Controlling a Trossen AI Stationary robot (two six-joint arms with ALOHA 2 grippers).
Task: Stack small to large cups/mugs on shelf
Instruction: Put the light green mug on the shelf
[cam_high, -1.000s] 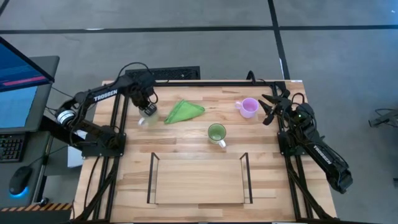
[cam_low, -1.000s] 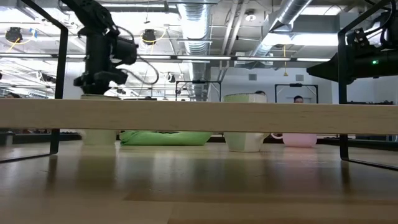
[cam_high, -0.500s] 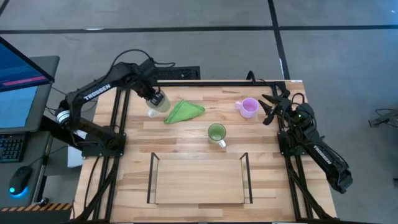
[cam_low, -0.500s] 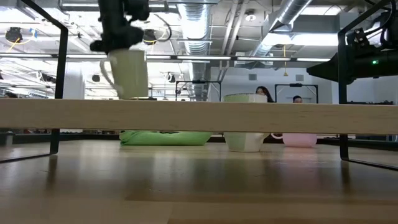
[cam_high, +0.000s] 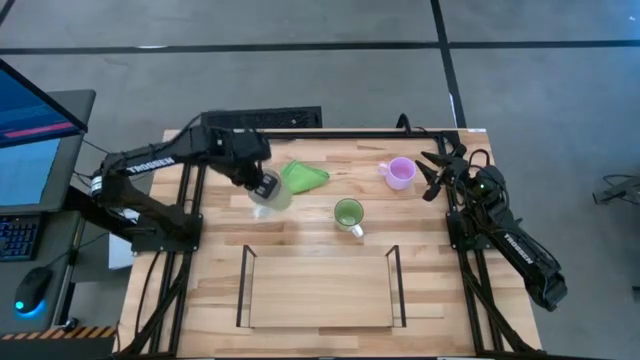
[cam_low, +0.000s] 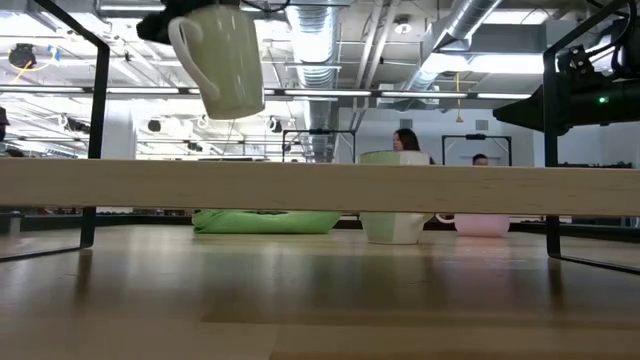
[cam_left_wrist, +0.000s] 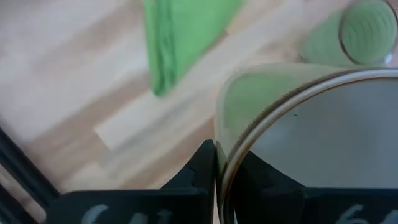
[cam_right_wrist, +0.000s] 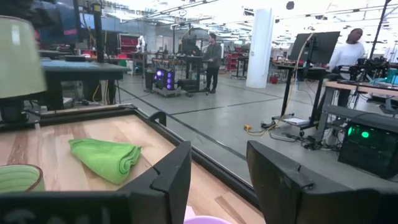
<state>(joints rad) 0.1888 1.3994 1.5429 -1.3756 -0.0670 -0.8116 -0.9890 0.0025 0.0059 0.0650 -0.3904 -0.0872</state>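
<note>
The left gripper (cam_high: 262, 186) is clamped on the rim of the white mug (cam_low: 222, 60), held tilted in the air just left of the green cloth (cam_high: 303, 176). The green mug (cam_high: 348, 213) stands mid-table, the purple mug (cam_high: 400, 172) far right beside the right gripper (cam_high: 432, 176), whose fingers are spread. The shelf (cam_high: 320, 290) sits near, bare.

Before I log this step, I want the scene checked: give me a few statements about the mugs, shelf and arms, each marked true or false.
1. The left gripper holds the white mug in the air. True.
2. The green mug sits on the shelf. False: it stands on the table.
3. The right gripper grips the purple mug. False: it is open beside it.
4. A green cloth lies on the table. True.
</note>
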